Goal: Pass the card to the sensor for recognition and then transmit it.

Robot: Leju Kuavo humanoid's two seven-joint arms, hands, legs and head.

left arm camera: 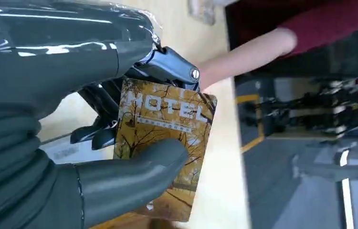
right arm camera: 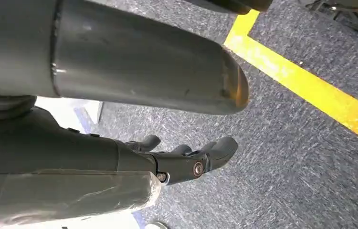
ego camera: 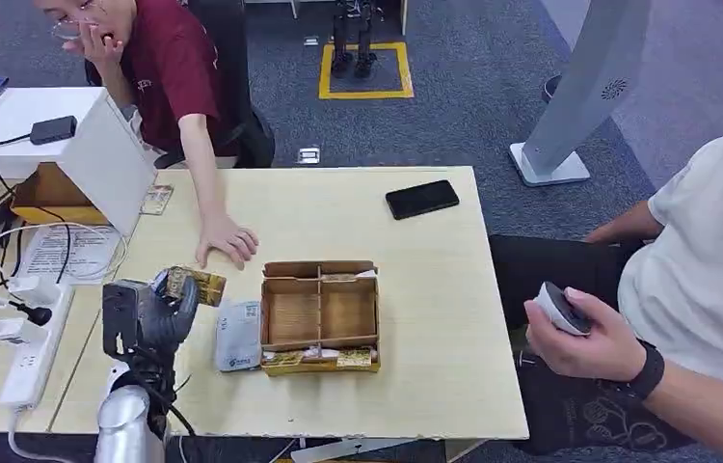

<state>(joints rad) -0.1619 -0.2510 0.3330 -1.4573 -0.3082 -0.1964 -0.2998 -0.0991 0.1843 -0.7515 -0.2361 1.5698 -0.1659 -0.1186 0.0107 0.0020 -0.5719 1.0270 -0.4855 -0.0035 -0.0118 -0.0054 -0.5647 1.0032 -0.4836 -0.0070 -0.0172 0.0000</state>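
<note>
The left robot hand (ego camera: 150, 313) pinched the yellow-brown printed hotel card (ego camera: 194, 285) above the surface (ego camera: 425, 318), with the flat white sensor pad (ego camera: 239, 336) just beside it, toward the robot's right.

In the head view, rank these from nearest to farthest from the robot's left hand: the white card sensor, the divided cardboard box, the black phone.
Measured from the left hand, which holds the yellow hotel card:
1. White card sensor, lying flat on the table just to the hand's right.
2. Divided cardboard box, right of the sensor.
3. Black phone, near the table's far right corner.
</note>
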